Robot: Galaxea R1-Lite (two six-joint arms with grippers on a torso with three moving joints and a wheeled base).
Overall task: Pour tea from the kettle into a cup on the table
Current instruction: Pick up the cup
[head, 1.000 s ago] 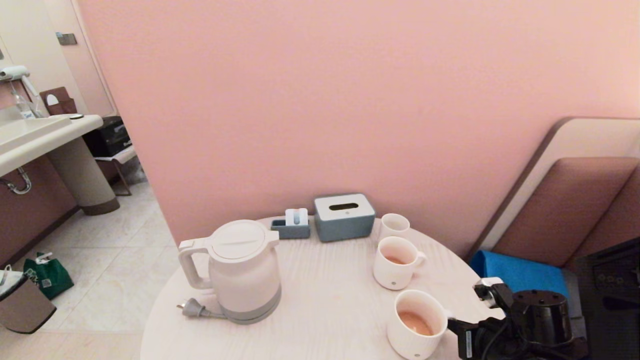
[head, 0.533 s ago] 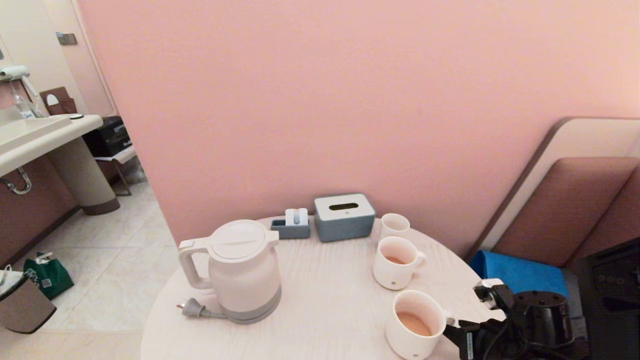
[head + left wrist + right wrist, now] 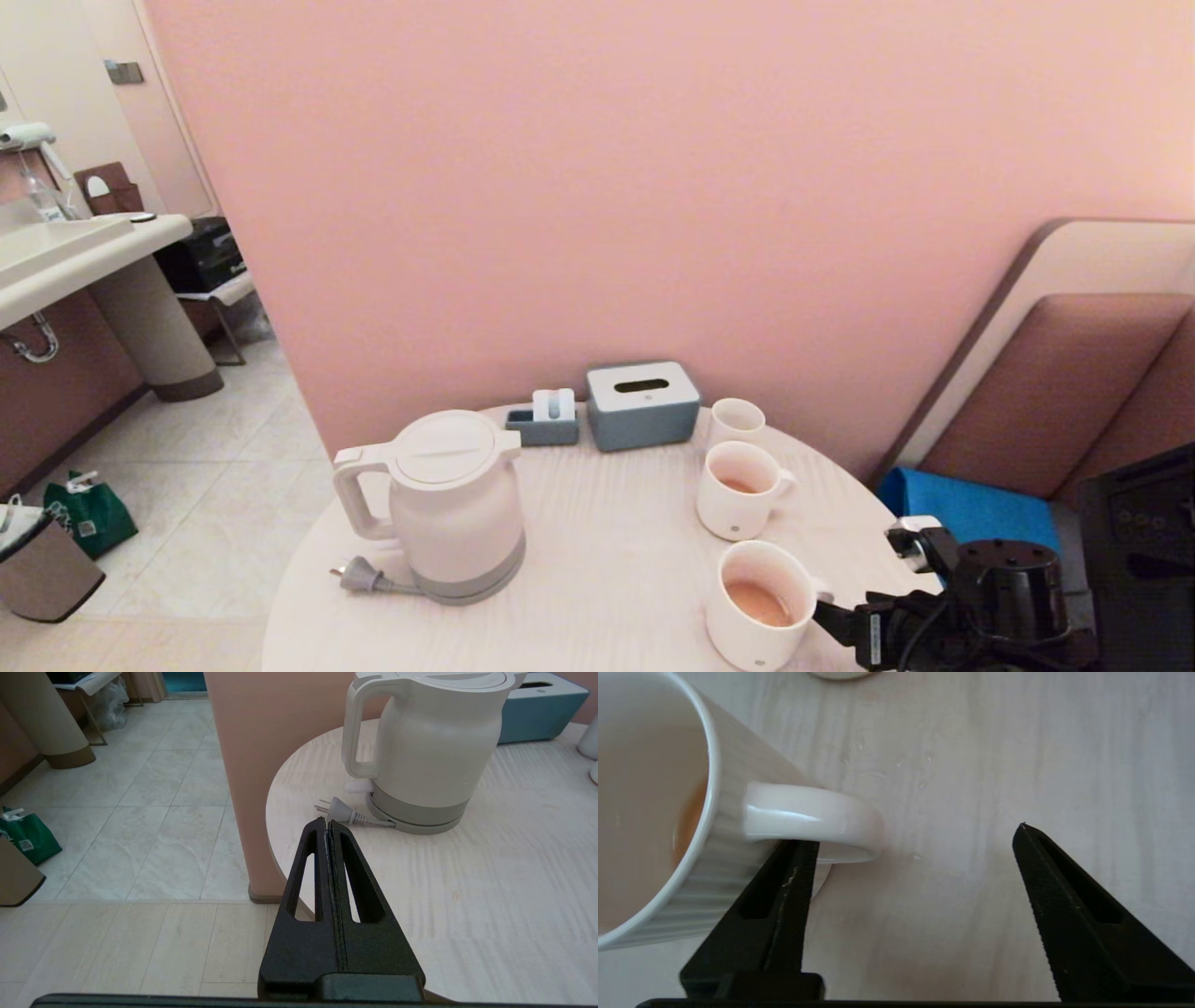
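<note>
Kettle (image 3: pixel 457 504) on table (image 3: pixel 607 569), left side; plug (image 3: pixel 358 576) left of its base. Tissue box (image 3: pixel 642 404) at far edge. Three cups in a row on right: small cup (image 3: pixel 736 421) farthest, mug (image 3: pixel 738 502) middle, near mug (image 3: pixel 756 607) holding tea (image 3: pixel 758 603).

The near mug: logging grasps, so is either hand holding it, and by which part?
Nothing is held. The right hand is open beside the near mug, one finger against its handle. The left hand is shut, empty, short of the kettle.

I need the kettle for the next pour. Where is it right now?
In the head view the kettle stands upright on the table's left side, its plug beside its base; the left wrist view shows the closed left gripper short of it.
</note>
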